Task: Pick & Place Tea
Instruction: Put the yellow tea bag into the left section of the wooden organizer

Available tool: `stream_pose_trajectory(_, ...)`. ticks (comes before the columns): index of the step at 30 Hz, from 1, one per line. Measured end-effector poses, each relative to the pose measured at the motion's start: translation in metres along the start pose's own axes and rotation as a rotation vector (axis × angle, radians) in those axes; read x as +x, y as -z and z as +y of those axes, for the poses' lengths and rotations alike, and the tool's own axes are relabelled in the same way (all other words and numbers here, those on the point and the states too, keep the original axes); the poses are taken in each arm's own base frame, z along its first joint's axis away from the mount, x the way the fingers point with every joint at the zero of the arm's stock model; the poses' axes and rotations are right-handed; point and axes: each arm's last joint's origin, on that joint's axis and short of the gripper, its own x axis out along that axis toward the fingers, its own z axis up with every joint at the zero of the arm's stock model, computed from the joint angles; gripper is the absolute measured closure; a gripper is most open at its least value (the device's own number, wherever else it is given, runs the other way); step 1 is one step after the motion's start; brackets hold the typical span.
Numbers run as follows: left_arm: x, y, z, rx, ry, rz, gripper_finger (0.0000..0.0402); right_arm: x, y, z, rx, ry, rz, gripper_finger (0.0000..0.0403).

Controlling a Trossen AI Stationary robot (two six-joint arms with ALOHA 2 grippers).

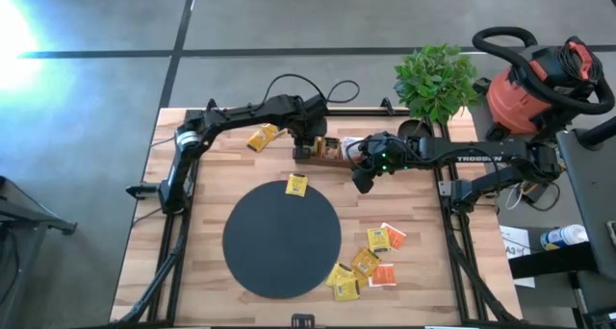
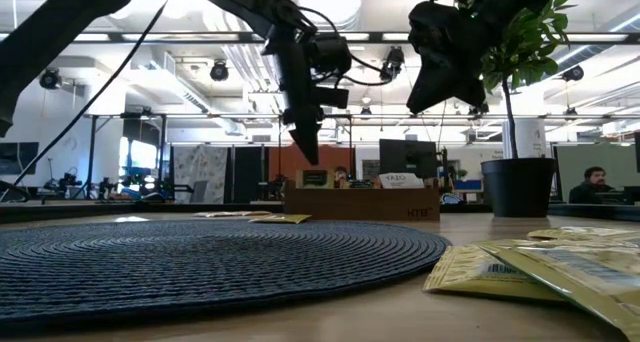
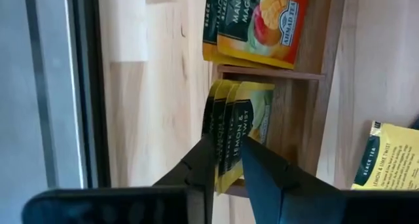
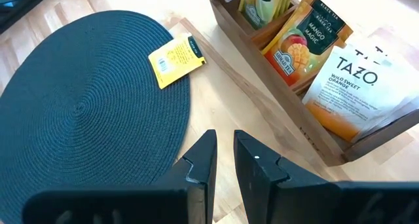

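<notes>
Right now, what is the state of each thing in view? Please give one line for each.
Left gripper: over the wooden tray, jaws around upright yellow sachets.
Right gripper: hovering, jaws slightly apart, holding nothing.
Mango sachets: standing in tray.
Black mat: flat, one sachet on its edge.
Loose sachets: lying flat on table.

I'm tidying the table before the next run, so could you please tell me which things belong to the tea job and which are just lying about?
Part of the job:
- tea sachets loose on the table
- sachets standing in the wooden tray
- black round mat
- left hand, over the tray

Just lying about:
- potted plant
- red vacuum cleaner beside the table
</notes>
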Motion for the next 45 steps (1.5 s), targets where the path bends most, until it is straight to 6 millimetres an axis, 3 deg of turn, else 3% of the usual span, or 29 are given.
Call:
stream_pose_trajectory(9, -0.004, 0.001, 0.002, -0.007, -0.086, 0.038, 0.0330, 0.000, 0.000, 0.000, -0.001, -0.002, 0.001, 0.0351)
stream_pose_trajectory(14, -0.033, 0.002, 0.001, -0.114, -0.080, -0.020, 0.0330, 0.000, 0.000, 0.000, -0.001, -0.003, 0.002, 0.0351)
stream_pose_trajectory(20, -0.080, 0.006, -0.018, -0.245, -0.009, -0.091, 0.0330, 0.000, 0.000, 0.000, -0.020, -0.003, 0.001, 0.0351)
stream_pose_trajectory(24, -0.093, 0.016, -0.028, -0.281, -0.020, -0.106, 0.0330, 0.000, 0.000, 0.000, -0.027, -0.004, -0.001, 0.0351)
stream_pose_trajectory(29, -0.086, 0.040, -0.039, -0.407, -0.024, -0.049, 0.0330, 0.000, 0.000, 0.000, -0.027, -0.005, -0.003, 0.0351)
stream_pose_trajectory(32, -0.078, 0.050, -0.056, -0.452, 0.069, -0.081, 0.0330, 0.000, 0.000, 0.000, -0.027, -0.005, -0.003, 0.0351)
stream_pose_trajectory(37, -0.057, 0.057, -0.108, -0.358, 0.303, -0.255, 0.0330, 0.000, 0.000, 0.000, -0.027, -0.006, -0.004, 0.0351)
stream_pose_trajectory(42, -0.029, 0.066, -0.159, -0.258, 0.369, -0.320, 0.0330, 0.001, -0.001, 0.001, -0.026, -0.007, -0.004, 0.0351)
stream_pose_trajectory(45, -0.015, 0.074, -0.176, -0.264, 0.374, -0.297, 0.0330, 0.004, 0.000, 0.001, -0.020, -0.010, 0.007, 0.0351)
